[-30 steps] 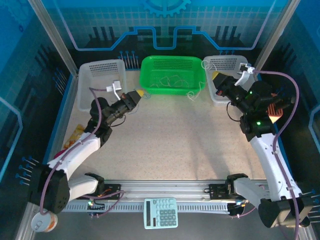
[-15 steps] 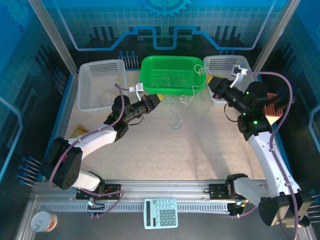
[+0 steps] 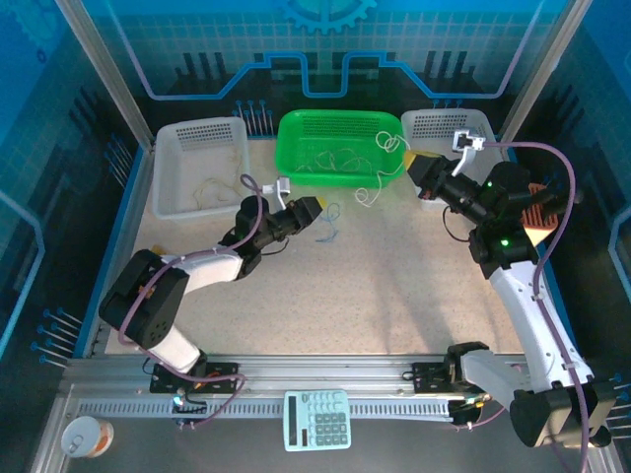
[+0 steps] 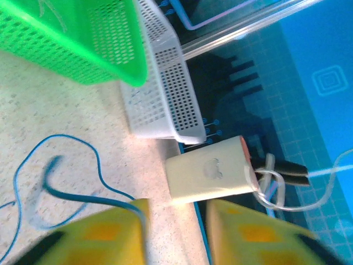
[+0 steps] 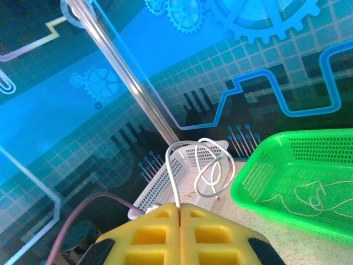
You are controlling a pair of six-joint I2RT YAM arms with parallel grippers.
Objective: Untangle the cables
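Blue cable (image 4: pixel 48 186) lay loose on the tabletop (image 3: pixel 394 286) before my parted left claw (image 4: pixel 177 221); my right claw (image 5: pixel 180 212) pinched a white cable (image 5: pixel 171 176), apparently to keep it clear of the cables (image 3: pixel 335 158) in the green basket (image 3: pixel 340 123).

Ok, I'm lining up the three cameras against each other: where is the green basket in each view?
Top external: the green basket sits at top centre.
Left wrist: it is in the upper left corner.
Right wrist: it is at lower right.
Shared landmark: the thin pale cables lying inside it.
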